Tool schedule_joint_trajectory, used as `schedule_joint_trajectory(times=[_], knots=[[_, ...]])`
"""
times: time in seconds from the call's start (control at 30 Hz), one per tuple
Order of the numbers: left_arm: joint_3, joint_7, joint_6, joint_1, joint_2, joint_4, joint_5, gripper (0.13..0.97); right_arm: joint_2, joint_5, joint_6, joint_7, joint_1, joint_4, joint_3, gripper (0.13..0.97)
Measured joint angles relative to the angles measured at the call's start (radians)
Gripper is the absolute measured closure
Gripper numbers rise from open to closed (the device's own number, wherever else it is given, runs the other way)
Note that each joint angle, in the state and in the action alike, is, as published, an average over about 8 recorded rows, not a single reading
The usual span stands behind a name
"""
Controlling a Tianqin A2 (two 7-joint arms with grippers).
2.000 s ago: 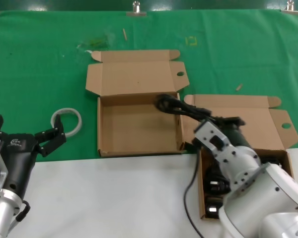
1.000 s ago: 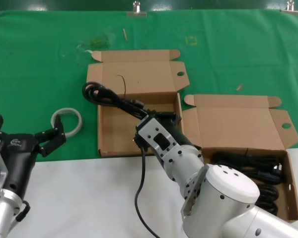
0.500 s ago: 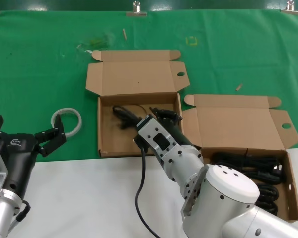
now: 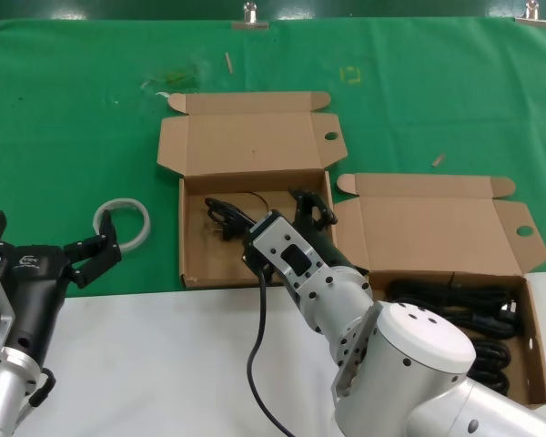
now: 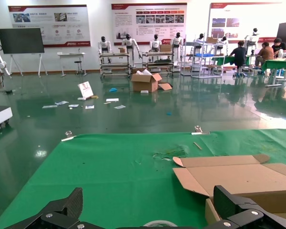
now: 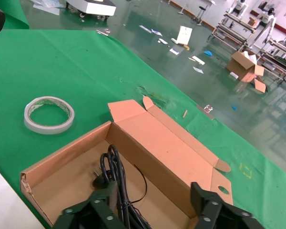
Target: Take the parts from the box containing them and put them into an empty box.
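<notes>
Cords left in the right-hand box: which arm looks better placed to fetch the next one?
Probably the right. Its gripper is open over the near box, next to the full box. The left gripper waits far off beside the tape.

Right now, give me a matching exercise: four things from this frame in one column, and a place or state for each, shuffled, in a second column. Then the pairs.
Things:
1. white tape ring
2. left box
3. right box
4. right gripper

Places or states:
A. open above the left box
B. holds several black cords
C. on the green cloth, beside the left gripper
D. holds one cord

Pairs: 1-C, 2-D, 3-B, 4-A
</notes>
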Motion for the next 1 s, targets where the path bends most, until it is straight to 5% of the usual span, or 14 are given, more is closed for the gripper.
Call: schedule_joint_trajectory(times=[0.63,1.0], knots=[[0.000,0.000,0.000,0.000,0.000,0.000,0.000,0.132,0.000,-0.107,-0.082,0.122,-0.067,0.016,0.108,0.251],[0.000,0.000,0.000,0.000,0.000,0.000,0.000,0.132,0.000,-0.246,-0.189,0.281,-0.153,0.036,0.250,0.169]])
